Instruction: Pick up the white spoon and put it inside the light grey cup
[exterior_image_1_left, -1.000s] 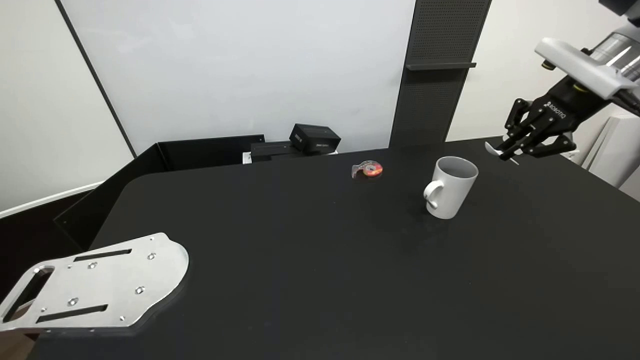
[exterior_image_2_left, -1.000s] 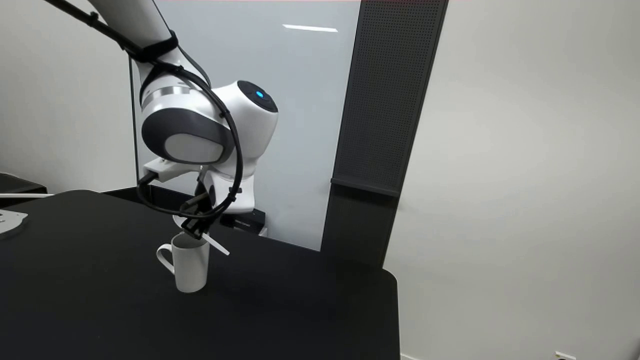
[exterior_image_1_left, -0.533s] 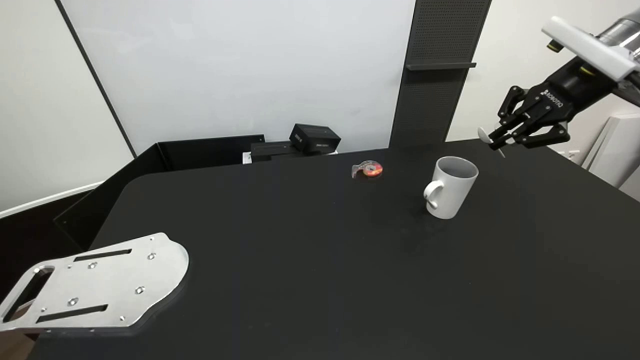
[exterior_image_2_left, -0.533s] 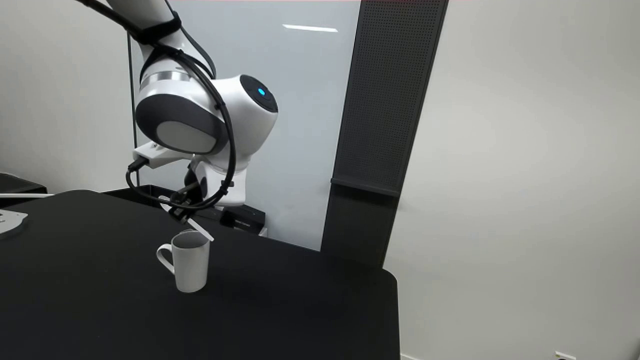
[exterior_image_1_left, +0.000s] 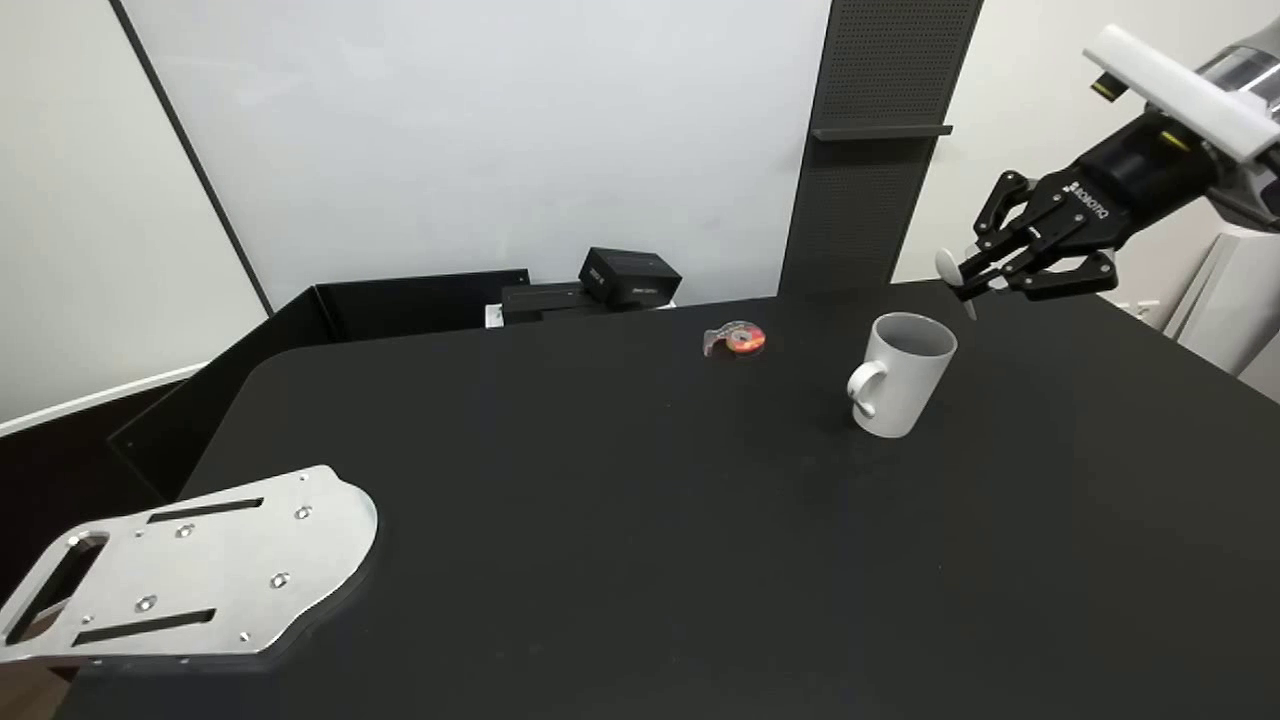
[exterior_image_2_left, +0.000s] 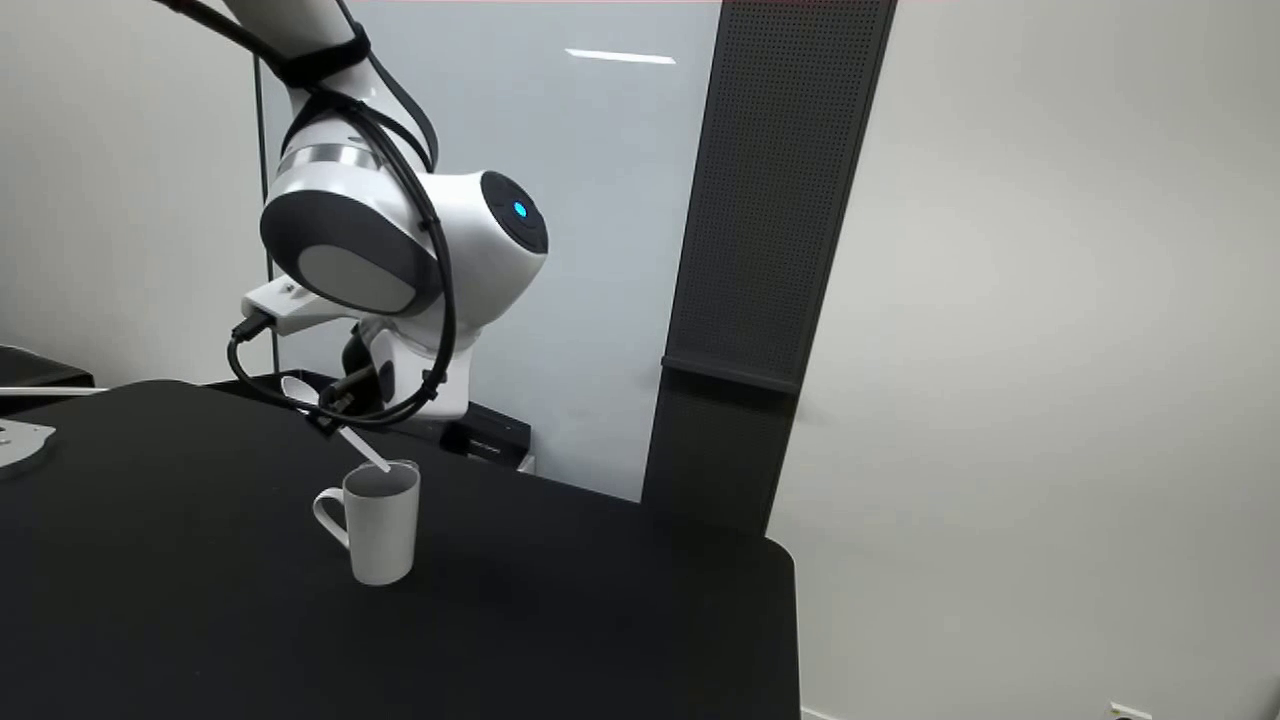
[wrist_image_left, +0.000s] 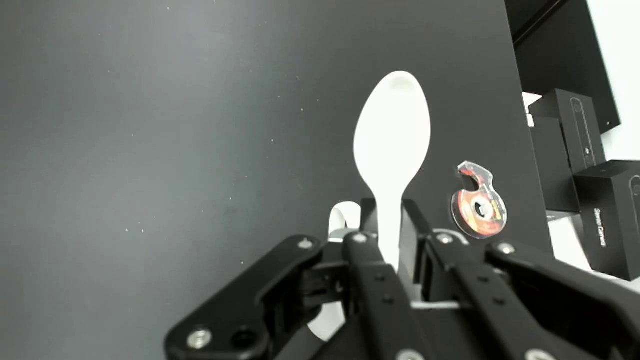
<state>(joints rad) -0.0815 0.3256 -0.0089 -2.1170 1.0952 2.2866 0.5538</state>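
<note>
You look to be in the carrying stage: your gripper (wrist_image_left: 389, 215) is pinched on the white spoon (exterior_image_1_left: 948, 267), partway along it, and setting it inside the light grey cup (exterior_image_2_left: 381, 535) is not yet done. The next move likely calls for bringing the handle end (exterior_image_2_left: 378, 459) over the cup, tipping the spoon more upright, then lowering before you let go — a slanted entry could snag. As for where it lies, the wrist view shows the bowl (wrist_image_left: 393, 127) jutting up past your grip, right of centre. In an exterior view the handle end slants to the lower right, in line with the cup's mouth (exterior_image_2_left: 376, 483); in an exterior view the spoon hangs at the frame's upper right, above and right of the rim (exterior_image_1_left: 916, 356), apart from it — trust neither angle alone.
</note>
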